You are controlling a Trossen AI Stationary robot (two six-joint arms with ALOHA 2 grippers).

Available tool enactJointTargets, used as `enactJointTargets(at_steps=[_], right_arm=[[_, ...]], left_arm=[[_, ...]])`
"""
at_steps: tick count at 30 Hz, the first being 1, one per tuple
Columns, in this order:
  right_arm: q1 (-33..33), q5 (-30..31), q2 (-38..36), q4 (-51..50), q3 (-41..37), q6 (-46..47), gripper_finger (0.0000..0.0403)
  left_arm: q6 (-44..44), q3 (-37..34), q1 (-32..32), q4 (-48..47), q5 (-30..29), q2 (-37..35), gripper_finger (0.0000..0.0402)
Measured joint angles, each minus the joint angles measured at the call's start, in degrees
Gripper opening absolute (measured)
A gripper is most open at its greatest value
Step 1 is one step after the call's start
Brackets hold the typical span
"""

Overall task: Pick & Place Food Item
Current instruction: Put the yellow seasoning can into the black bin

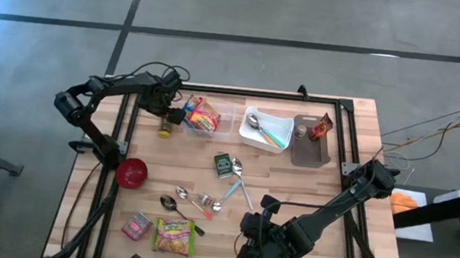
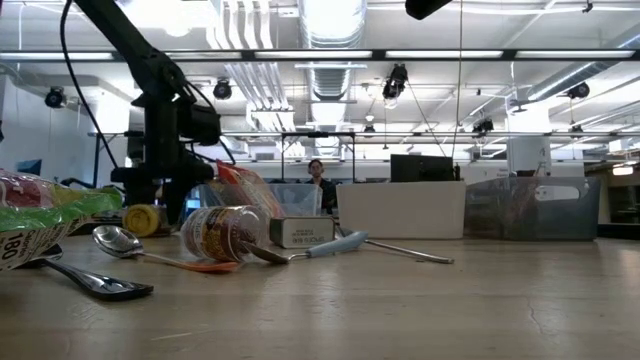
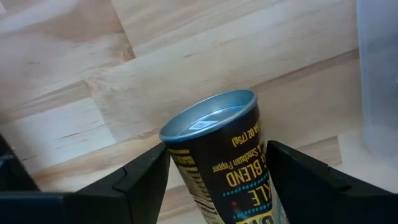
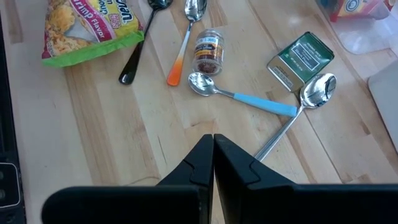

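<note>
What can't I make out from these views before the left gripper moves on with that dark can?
- Dark cylindrical can with silver rim: its lower part is cut off by the left wrist picture's edge; contact with the fingers is not plain.
- In the high view the left gripper covers the can's top; only its yellow part shows.
- Clear plastic bin: its contents are too small to read.
- Right gripper: shut, holding nothing.

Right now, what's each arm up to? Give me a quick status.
Left gripper jaws around dark spice can with silver lid, beside clear plastic bin. Right gripper jaws shut, idle over the table's near edge. Nothing blocking.
</note>
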Motion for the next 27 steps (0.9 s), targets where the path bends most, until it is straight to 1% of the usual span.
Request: enactJointTargets(at_steps=[3,9,16,21,27], right_arm=[[0.0,0.0,0.0,0.0,0.0,0.0,0.0008],[0.0,0.0,0.0,0.0,0.0,0.0,0.0009],[0.0,0.0,0.0,0.0,0.0,0.0,0.0008],[0.0,0.0,0.0,0.0,0.0,0.0,0.0008],[0.0,0.0,0.0,1.0,0.0,0.1,0.0008]], left_arm=[[0.7,0.0,0.0,0.0,0.0,0.0,0.0236],[4.7,0.0,0.0,0.4,0.0,0.0,0.0161],[6.0,0.2,0.0,0.2,0.0,-0.5,0.016],[6.8,2.0,0.0,-2.2,0.0,-0.9,0.016],[6.9,3.7,0.0,-4.8,0.0,-4.2,0.016]])
